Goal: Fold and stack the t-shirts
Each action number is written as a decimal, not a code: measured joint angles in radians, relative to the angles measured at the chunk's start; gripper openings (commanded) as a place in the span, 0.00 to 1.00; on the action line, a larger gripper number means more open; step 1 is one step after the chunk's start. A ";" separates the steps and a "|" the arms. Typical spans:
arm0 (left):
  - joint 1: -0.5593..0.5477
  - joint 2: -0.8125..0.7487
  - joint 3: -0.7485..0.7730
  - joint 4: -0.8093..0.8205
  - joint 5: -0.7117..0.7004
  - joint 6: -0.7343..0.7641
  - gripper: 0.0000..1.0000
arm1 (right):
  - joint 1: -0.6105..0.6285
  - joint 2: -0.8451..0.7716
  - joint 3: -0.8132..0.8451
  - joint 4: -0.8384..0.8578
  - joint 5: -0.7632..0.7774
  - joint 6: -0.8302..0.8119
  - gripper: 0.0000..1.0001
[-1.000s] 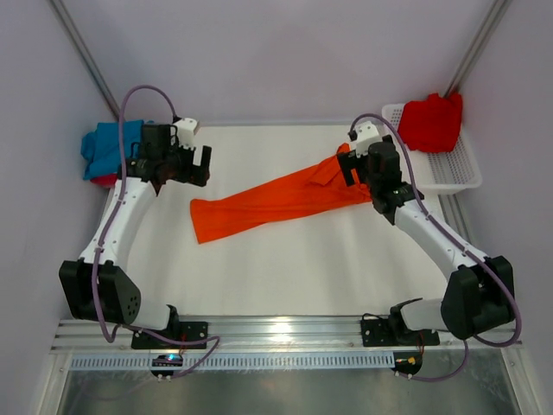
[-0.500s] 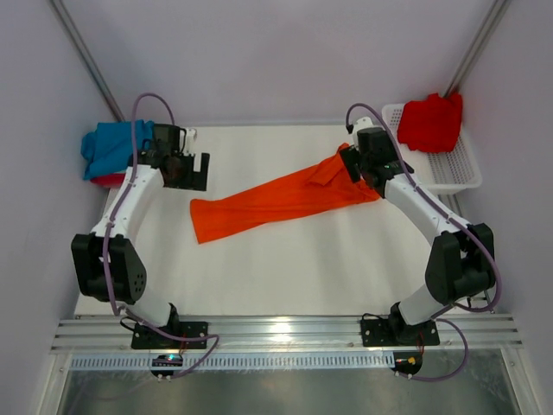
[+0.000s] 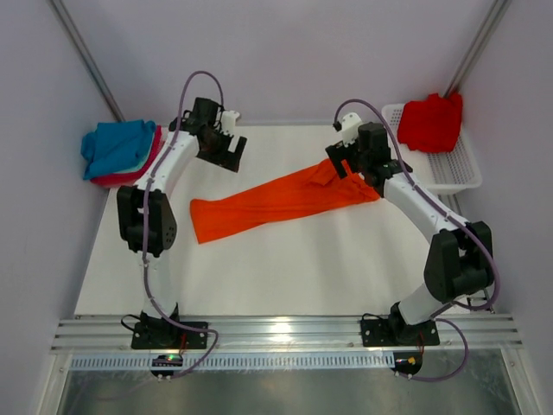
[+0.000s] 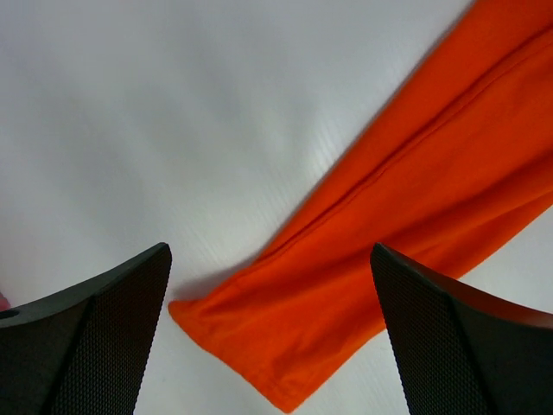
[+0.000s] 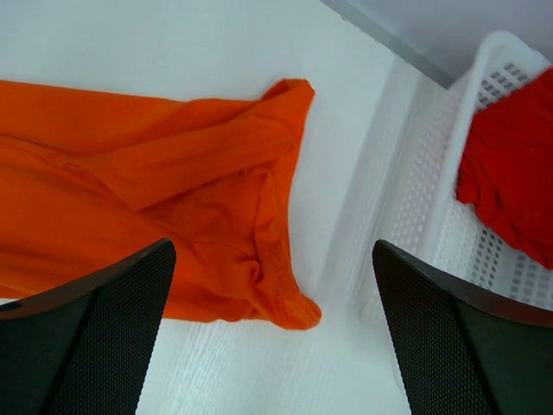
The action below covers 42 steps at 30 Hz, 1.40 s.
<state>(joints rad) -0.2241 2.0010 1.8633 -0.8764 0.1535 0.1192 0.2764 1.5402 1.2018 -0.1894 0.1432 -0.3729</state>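
Observation:
A bright orange t-shirt (image 3: 285,201) lies stretched in a long diagonal band across the white table, its lower end (image 4: 285,346) nearest the left arm. My left gripper (image 3: 232,153) hovers open above the table behind that shirt, and the left wrist view shows the shirt's end between its fingers (image 4: 104,328) and below them. My right gripper (image 3: 340,161) is open over the shirt's bunched right end (image 5: 285,285), holding nothing. A teal t-shirt (image 3: 117,145) rests on a pink one (image 3: 149,160) at the far left. A red t-shirt (image 3: 432,121) sits in the basket.
A white mesh basket (image 3: 454,171) stands at the back right, next to the table's edge; its wall (image 5: 432,199) is close to my right gripper. Slanted metal posts rise at both back corners. A rail with the arm bases runs along the near edge.
My left arm has swung from beside the teal stack to the back middle, over the table near the orange shirt. The right gripper shifted slightly back and left. Both stayed open.

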 measured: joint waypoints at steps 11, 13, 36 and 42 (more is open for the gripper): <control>-0.164 0.168 0.247 -0.093 0.030 0.153 0.99 | 0.001 0.381 0.265 -0.048 -0.154 -0.039 0.99; -0.195 0.175 0.243 -0.091 0.023 0.145 0.99 | 0.001 0.439 0.319 -0.063 -0.149 -0.041 0.99; -0.195 0.184 0.210 -0.079 -0.132 0.073 0.99 | -0.012 0.595 0.630 -0.343 -0.016 -0.117 0.99; -0.195 0.177 0.210 -0.079 -0.156 0.076 0.99 | -0.027 0.553 0.579 -0.461 -0.178 -0.180 0.96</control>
<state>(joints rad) -0.4187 2.1780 2.0735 -0.9550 -0.0021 0.1947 0.2489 2.0930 1.7805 -0.6506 -0.0345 -0.5526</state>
